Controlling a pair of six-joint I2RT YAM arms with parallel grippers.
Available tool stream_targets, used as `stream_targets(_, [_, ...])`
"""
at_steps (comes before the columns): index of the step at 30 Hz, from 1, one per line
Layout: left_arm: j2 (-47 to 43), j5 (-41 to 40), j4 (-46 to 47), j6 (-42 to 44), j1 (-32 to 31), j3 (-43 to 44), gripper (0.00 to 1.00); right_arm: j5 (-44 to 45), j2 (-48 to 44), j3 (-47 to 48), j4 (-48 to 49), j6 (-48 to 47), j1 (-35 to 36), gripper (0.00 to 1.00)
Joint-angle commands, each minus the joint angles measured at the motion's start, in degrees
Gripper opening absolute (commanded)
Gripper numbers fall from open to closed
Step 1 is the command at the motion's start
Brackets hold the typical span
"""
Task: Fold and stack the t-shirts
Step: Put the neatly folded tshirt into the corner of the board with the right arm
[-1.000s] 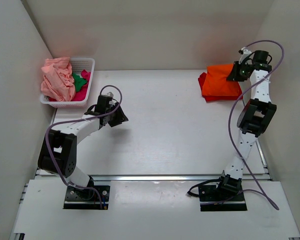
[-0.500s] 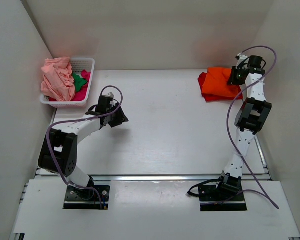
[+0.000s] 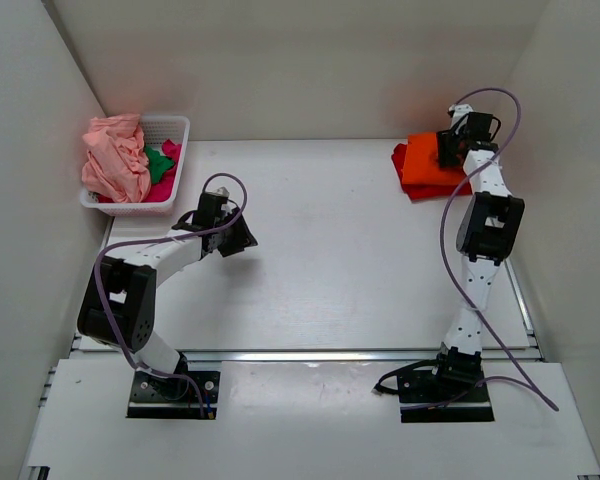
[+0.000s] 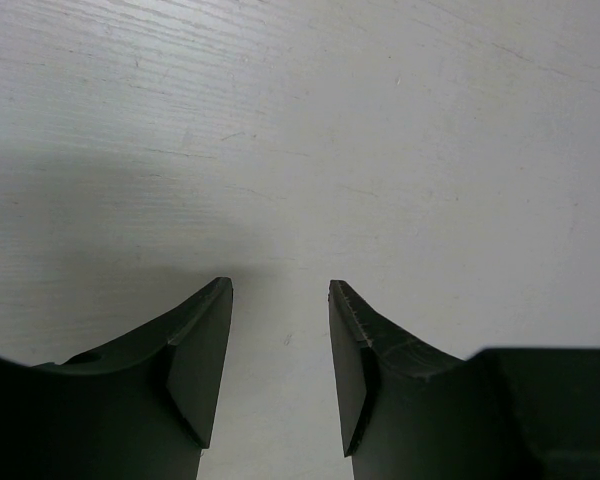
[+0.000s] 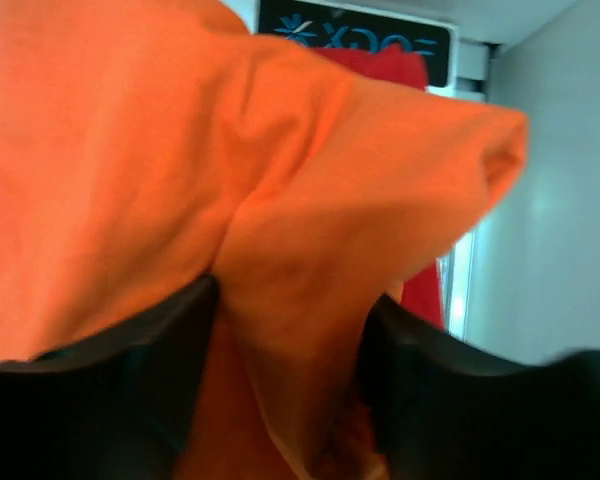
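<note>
A bright orange t-shirt (image 3: 423, 166) lies folded on a red t-shirt (image 3: 404, 160) at the far right of the table. My right gripper (image 3: 447, 150) is over the orange shirt's far right corner. In the right wrist view its jaws stand apart, open, with a loose ridge of the orange t-shirt (image 5: 130, 150) between the fingers (image 5: 160, 350); red cloth (image 5: 423, 285) shows behind. My left gripper (image 3: 242, 240) hovers low over bare table at the left, open and empty (image 4: 280, 330). Pink (image 3: 115, 160), green (image 3: 160, 163) and magenta (image 3: 165, 192) t-shirts fill the basket.
The white mesh basket (image 3: 176, 124) stands in the far left corner against the left wall. White walls close in the table on the left, back and right. A metal rail (image 3: 310, 354) runs along the near edge by the arm bases.
My right gripper has swung left over the orange t-shirt's far edge and its jaws have gone from shut to open. The left arm has not moved.
</note>
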Motion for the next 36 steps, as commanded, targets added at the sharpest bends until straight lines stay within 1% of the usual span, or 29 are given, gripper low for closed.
stream_targets(1, [-0.98, -0.17, 0.16, 0.28, -0.12, -0.51, 0.55, 7.83, -5.84, -1.11, 8.38, -1.23, 0.85, 0.58])
stream_targets(3, [-1.42, 0.44, 0.42, 0.19, -0.12, -0.86, 0.55, 10.46, -7.51, -1.89, 8.82, -0.17, 0.94, 0.76])
stream_targets(4, [-1.69, 0.09, 0.42, 0.19, -0.04, -0.86, 0.55, 10.04, -8.65, -2.16, 9.09, -0.35, 0.94, 0.79])
stream_targets(6, [-2.22, 0.27, -0.01, 0.37, -0.03, -0.77, 0.55, 10.29, -10.67, -3.12, 9.35, -0.44, 1.02, 0.91])
stream_targets(7, [-2.91, 0.53, 0.24, 0.28, -0.03, -1.12, 0.54, 10.12, -11.90, -3.04, 9.53, -0.26, 1.02, 0.92])
stream_targets(8, [-2.92, 0.53, 0.07, 0.11, 0.05, -1.21, 0.54, 9.51, -12.69, -3.48, 9.70, -0.43, 1.28, 0.95])
stream_targets(12, [-4.76, 0.97, 0.33, -0.42, 0.49, -2.44, 0.55, 8.45, -17.53, -7.07, 10.67, -0.08, 2.25, 0.96])
stream_targets(13, [-5.29, 1.06, 0.51, -0.25, 0.23, -2.27, 0.55, 8.45, -18.84, -8.04, 10.85, 0.00, 2.51, 0.94])
stream_targets(15, [-5.99, 1.41, 0.33, -0.60, 0.49, -2.88, 0.56, 5.04, -20.96, -13.64, 12.86, 0.96, 2.87, 0.89])
stream_targets(17, [-6.69, 1.23, 0.77, -0.77, 0.50, -3.14, 0.54, 2.58, -22.80, -17.08, 13.57, 2.28, 2.96, 0.81])
stream_targets(18, [-6.87, 1.58, 0.69, -0.77, 0.49, -3.32, 0.56, 1.43, -22.98, -19.10, 13.83, 3.25, 3.13, 0.77])
stream_targets(20, [-7.57, 1.85, 0.60, -0.78, 0.41, -3.58, 0.56, -0.77, -23.33, -21.58, 13.57, 4.74, 3.22, 0.75])
stream_targets(21, [-7.84, 2.02, 0.34, -0.60, 0.23, -3.85, 0.56, -1.56, -23.16, -21.67, 12.53, 4.58, 3.22, 0.72])
stream_targets(23, [-8.71, 2.02, -0.10, -0.34, 0.41, -4.02, 0.56, -1.92, -22.29, -21.41, 10.51, 5.10, 3.57, 0.73])
stream_targets(25, [-9.42, 2.55, -1.42, 0.01, 0.49, -4.20, 0.56, -0.70, -22.36, -21.49, 7.87, 5.27, 4.27, 0.79])
stream_targets(26, [-10.64, 2.46, -2.21, 0.19, 1.10, -4.20, 0.57, 0.01, -23.85, -22.45, 6.82, 5.28, 4.88, 0.81])
stream_targets(28, [-12.32, 2.72, -2.91, 0.63, 0.67, -4.90, 0.58, 0.10, -27.98, -28.32, 7.76, 9.21, 5.50, 0.87])
stream_targets(29, [-13.80, 2.47, -3.35, 0.63, 0.93, -5.08, 0.59, 0.88, -31.47, -29.83, 7.77, 10.36, 5.94, 0.85])
stream_targets(30, [-15.30, 2.29, -3.62, 0.81, 0.76, -5.52, 0.59, 1.59, -35.42, -33.68, 8.03, 14.12, 6.29, 0.82])
stream_targets(31, [-16.70, 2.72, -4.49, 1.42, 1.02, -5.69, 0.60, -0.41, -39.38, -37.72, 8.30, 16.85, 6.04, 0.89])
stream_targets(32, [-17.59, 2.47, -5.28, 1.42, 1.28, -6.22, 0.60, -2.52, -40.99, -40.63, 8.13, 17.66, 6.12, 0.99])
stream_targets(33, [-19.16, 3.25, -6.16, 1.51, 1.72, -6.22, 0.60, -7.06, -43.52, -41.79, 6.73, 19.76, 5.08, 0.99])
stream_targets(34, [-20.83, 3.43, -6.43, 1.86, 1.64, -6.57, 0.60, -8.93, -46.51, -43.98, 5.33, 21.52, 4.81, 0.99])
stream_targets(36, [-23.73, 3.52, -7.74, 2.30, 0.85, -7.45, 0.60, -6.86, -49.86, -46.72, 1.21, 21.28, 6.63, 0.99])
